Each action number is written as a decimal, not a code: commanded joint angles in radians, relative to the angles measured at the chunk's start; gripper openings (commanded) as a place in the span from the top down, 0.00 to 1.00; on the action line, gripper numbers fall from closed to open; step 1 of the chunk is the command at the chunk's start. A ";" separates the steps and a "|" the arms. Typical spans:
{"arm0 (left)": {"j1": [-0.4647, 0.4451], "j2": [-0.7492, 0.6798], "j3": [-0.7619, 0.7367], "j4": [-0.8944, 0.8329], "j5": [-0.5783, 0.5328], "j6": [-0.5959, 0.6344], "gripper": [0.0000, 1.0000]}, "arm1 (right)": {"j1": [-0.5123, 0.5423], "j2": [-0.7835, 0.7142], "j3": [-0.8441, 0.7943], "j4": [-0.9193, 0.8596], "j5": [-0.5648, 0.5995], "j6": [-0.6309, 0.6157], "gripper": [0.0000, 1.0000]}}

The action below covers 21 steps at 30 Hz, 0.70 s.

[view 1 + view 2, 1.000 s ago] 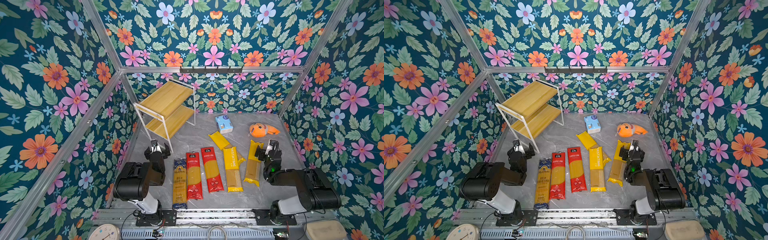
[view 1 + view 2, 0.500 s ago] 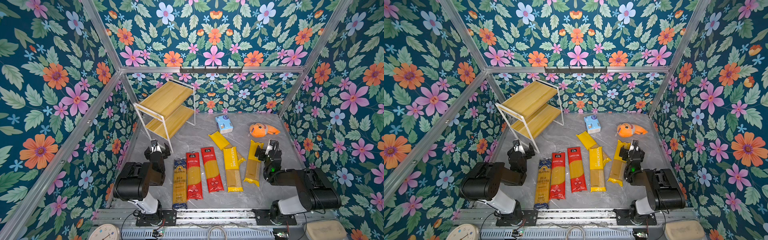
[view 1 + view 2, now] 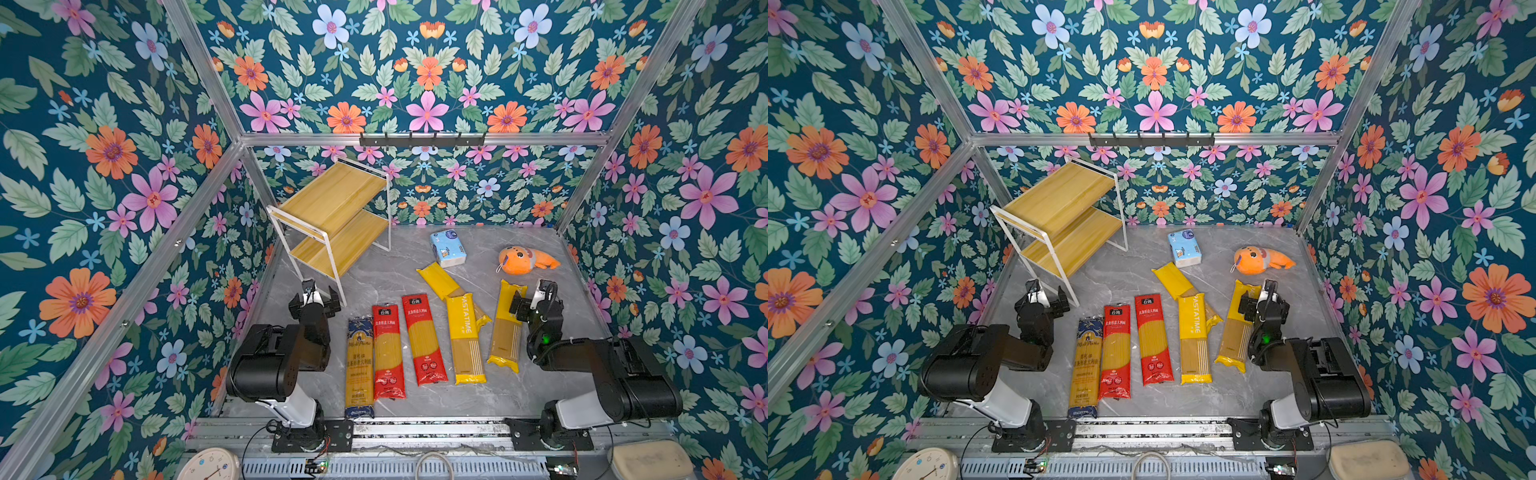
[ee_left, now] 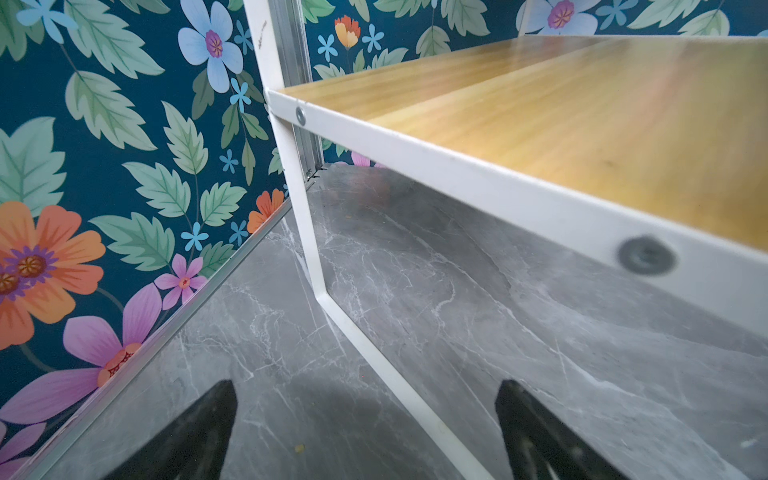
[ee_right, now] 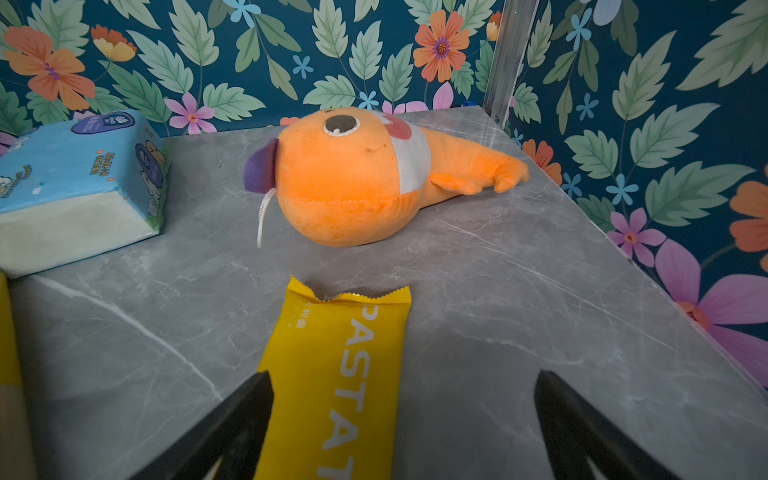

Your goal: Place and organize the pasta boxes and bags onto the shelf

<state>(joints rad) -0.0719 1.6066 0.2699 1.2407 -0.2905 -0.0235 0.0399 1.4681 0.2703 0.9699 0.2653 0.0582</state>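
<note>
Nothing has moved: six long flat spaghetti packs (image 3: 424, 338) lie on the grey marble desk (image 3: 395, 270); white-framed two-tier wooden shelf (image 3: 332, 199) stands bare, far left. Both arms' jaws gape, released, empty. Limp packs could sag and slide off.

Light-blue tissue pack (image 3: 448, 248), orange plush toy (image 3: 524, 260), grey marble tabletop (image 3: 415, 401)

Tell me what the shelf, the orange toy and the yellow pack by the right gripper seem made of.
Shelf: boards likely wood or wood-look laminate, grain lines, slight sheen; frame apparently white-painted metal, with screw heads. Orange toy: plush fabric, fuzzy nap, stitched seam. Yellow pack: glossy plastic film, serrated end.
</note>
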 commanded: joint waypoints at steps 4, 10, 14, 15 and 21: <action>0.001 -0.001 0.001 0.019 0.005 0.005 0.00 | 0.000 0.000 0.007 0.033 0.000 0.000 0.01; 0.001 0.000 0.002 0.019 0.005 0.005 0.00 | 0.000 0.000 0.007 0.034 0.000 0.001 0.01; 0.001 -0.001 0.000 0.019 0.005 0.005 0.00 | 0.001 0.000 0.007 0.034 0.000 0.001 0.01; 0.001 -0.001 0.000 0.018 0.005 0.005 0.00 | 0.000 0.001 0.006 0.033 -0.001 0.000 0.01; -0.005 -0.037 -0.004 0.007 -0.028 0.010 0.00 | 0.008 -0.008 0.000 0.036 0.030 -0.005 0.01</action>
<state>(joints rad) -0.0658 1.5963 0.2707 1.2373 -0.2897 -0.0235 0.0383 1.4681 0.2752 0.9699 0.2653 0.0586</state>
